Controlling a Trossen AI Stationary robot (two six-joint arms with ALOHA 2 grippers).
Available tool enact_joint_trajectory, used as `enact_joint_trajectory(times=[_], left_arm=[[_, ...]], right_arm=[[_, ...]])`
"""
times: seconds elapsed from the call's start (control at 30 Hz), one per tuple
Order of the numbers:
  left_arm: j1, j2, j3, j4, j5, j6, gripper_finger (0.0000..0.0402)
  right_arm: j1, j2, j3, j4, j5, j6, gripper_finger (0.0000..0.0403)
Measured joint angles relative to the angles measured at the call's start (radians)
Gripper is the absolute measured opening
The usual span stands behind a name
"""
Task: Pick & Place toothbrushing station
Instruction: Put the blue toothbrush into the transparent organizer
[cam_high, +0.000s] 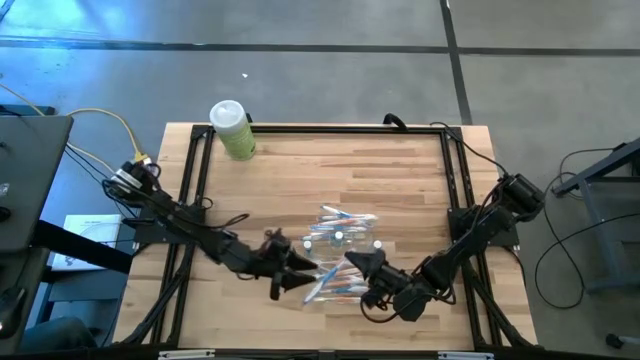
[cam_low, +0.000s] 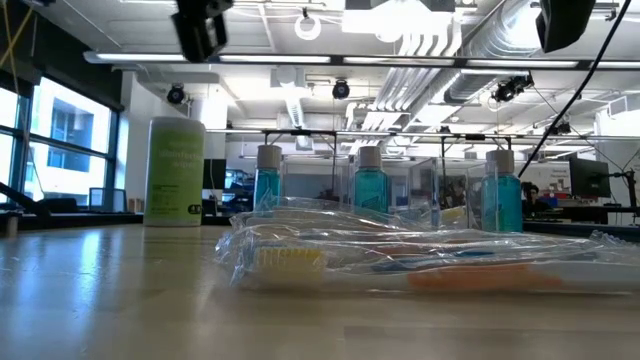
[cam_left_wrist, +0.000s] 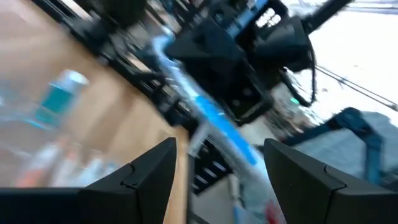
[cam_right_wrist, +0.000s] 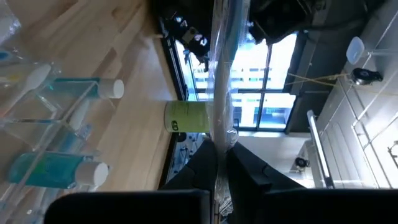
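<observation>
Right gripper (cam_right_wrist: 217, 163) pinches a wrapped toothbrush (cam_right_wrist: 222, 68).
Left gripper (cam_left_wrist: 217, 165) faces it above the surface (cam_high: 400, 170), fingers wide and empty.

Pale striped wooden tabletop (cam_high: 300, 180) framed in black. Pale green, white-capped cylindrical plastic bottle (cam_high: 233, 130). Small teal-blue, white-capped tubes (cam_low: 369, 188). Clear plastic wrapped toothbrushes (cam_low: 420, 262) marked blue and orange, with yellowish-white bristles. Both arms are dark.
</observation>
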Motion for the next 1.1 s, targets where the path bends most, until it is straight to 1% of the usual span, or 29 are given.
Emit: enact_joint_trajectory(times=[0.07,0.13,0.3,0.5,0.77,1.1], left_arm=[[0.022,0.027,0.03,0.004,0.086,-0.033,0.0237],[0.042,0.053,0.054,0.006,0.147,-0.067,0.0237],[0.082,0.09,0.088,0.004,0.228,-0.088,0.0237],[0.105,0.103,0.088,-0.005,0.244,-0.092,0.0237],[0.11,0.107,0.087,-0.011,0.242,-0.079,0.0237],[0.115,0.107,0.086,-0.028,0.247,-0.065,0.0237]], right_arm=[[0.0,0.0,0.0,0.004,-0.008,-0.022,0.0016],[0.0,0.0,0.0,0.009,-0.023,-0.043,0.0016],[-0.002,0.0,0.0,0.016,-0.032,-0.075,0.0016],[-0.016,0.003,0.0,0.017,-0.034,-0.096,0.0016],[-0.042,0.055,0.001,0.025,-0.034,-0.154,0.0016],[-0.055,0.072,0.001,0.09,-0.053,-0.226,0.0016]])
